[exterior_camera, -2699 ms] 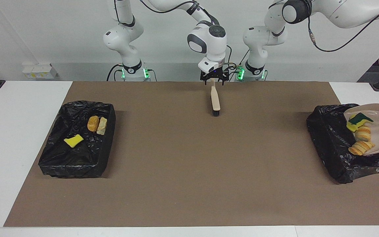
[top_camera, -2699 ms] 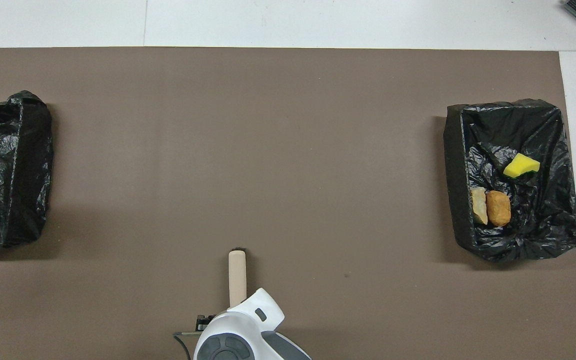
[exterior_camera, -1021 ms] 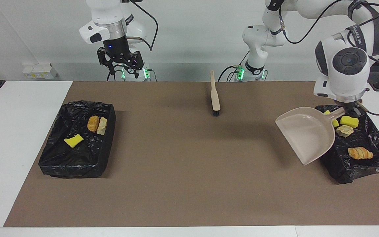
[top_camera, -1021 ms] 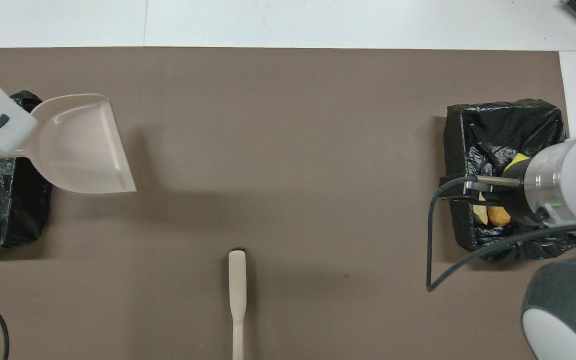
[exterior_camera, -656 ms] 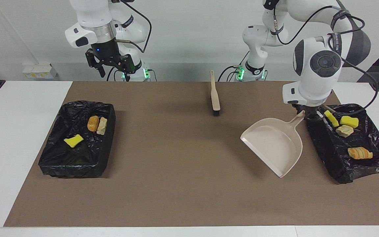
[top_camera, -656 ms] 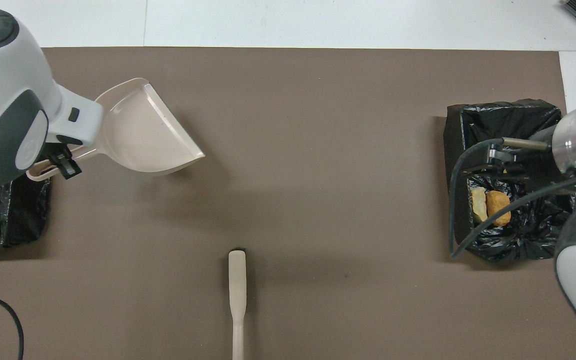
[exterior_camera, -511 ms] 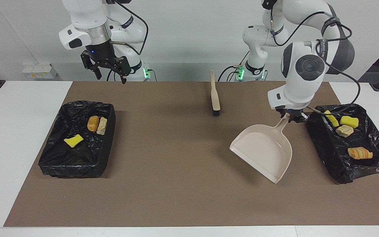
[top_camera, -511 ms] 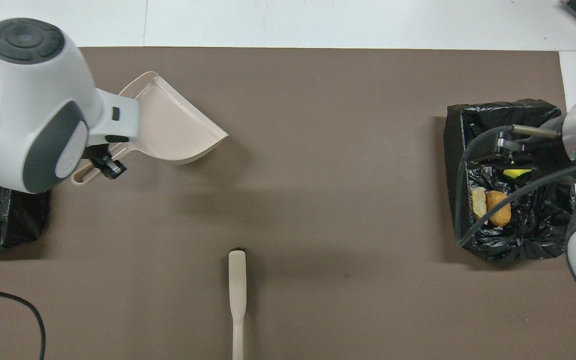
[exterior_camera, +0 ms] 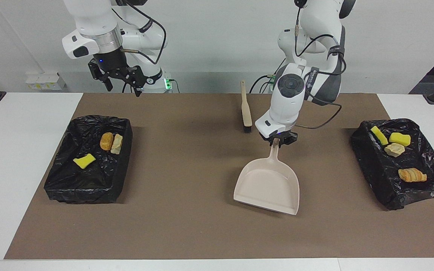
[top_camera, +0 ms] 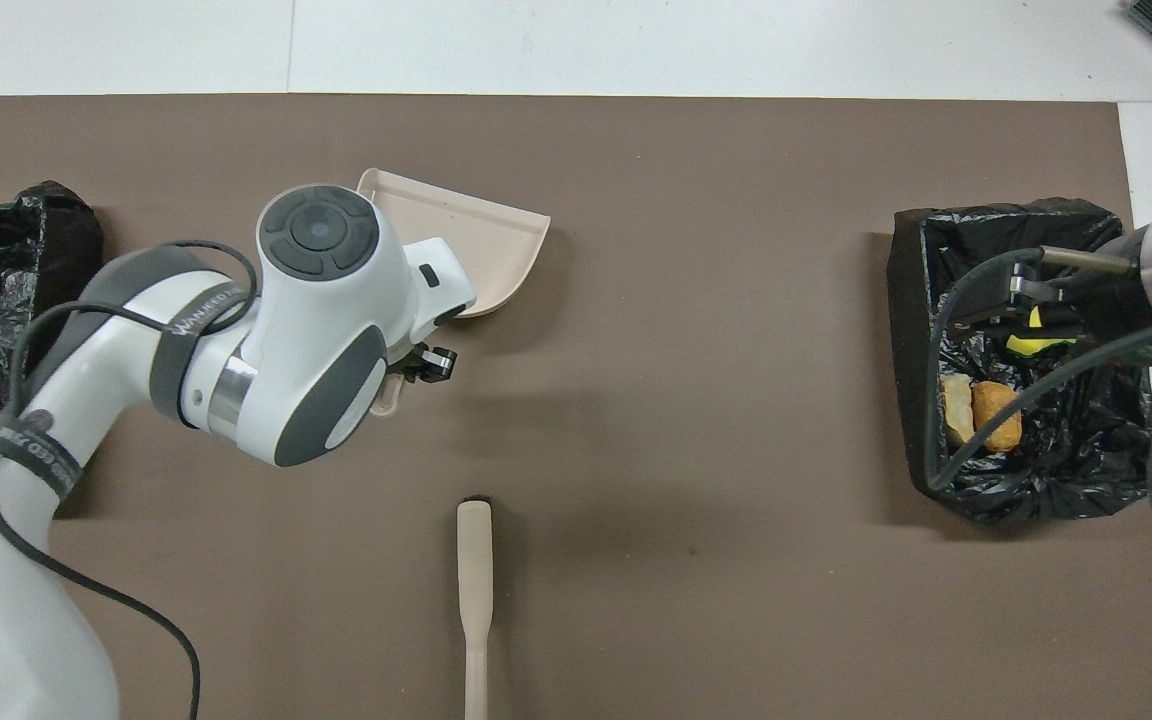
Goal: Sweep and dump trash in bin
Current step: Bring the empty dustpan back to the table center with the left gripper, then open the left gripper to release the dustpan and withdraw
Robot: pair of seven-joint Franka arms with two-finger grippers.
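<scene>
My left gripper (exterior_camera: 277,141) is shut on the handle of the empty beige dustpan (exterior_camera: 269,184), which hangs tilted over the middle of the brown mat with its lip low. The overhead view shows the pan (top_camera: 481,235) partly under the left wrist. All the trash lies in two black-lined bins. A yellow sponge (exterior_camera: 84,160) and two bread pieces (exterior_camera: 106,141) are in the bin (exterior_camera: 85,190) at the right arm's end. Sponge chunks (exterior_camera: 399,139) and a croissant (exterior_camera: 411,175) are in the other bin (exterior_camera: 375,169). My right gripper (exterior_camera: 123,87) hangs open and empty, high over its end of the mat.
The beige brush (exterior_camera: 245,109) lies on the mat close to the robots, handle toward them, also seen as the brush (top_camera: 474,590) in the overhead view. White tabletop (exterior_camera: 21,150) borders the mat at both ends.
The left arm has carried the empty dustpan away from the bin at its end to the middle of the mat, turning it handle-toward-robots. The right gripper rose and moved far toward its own end.
</scene>
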